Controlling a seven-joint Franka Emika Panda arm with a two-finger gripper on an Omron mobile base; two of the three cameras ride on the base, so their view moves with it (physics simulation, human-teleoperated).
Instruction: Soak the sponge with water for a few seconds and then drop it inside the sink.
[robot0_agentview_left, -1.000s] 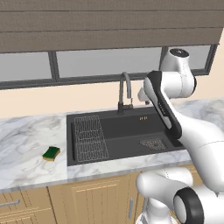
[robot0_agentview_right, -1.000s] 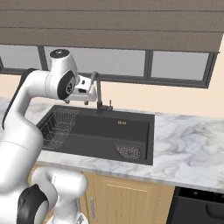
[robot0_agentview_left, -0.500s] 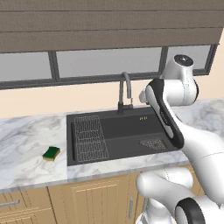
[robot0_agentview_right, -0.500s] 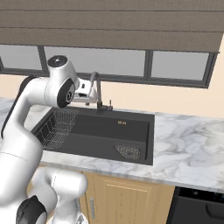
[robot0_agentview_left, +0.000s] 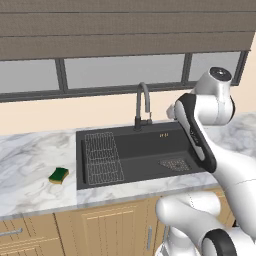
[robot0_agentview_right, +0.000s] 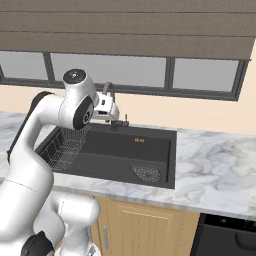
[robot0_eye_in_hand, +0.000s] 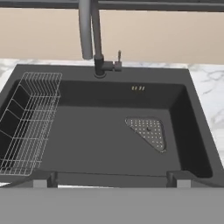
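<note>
Countertop sponge (robot0_agentview_left: 59, 175) small, underside barely visible

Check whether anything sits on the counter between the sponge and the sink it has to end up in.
Nothing visible does. The sponge lies on bare marble counter left of the sink. The nearest thing inside the basin is the wire rack along its left side, below the rim.

White glossy arm (robot0_agentview_left: 220, 165), rounded bulbous links. Dark grey joint bands and end caps. Black strip along forearm. Small dark finger tips (robot0_eye_in_hand: 41, 178), square-ended.
</note>
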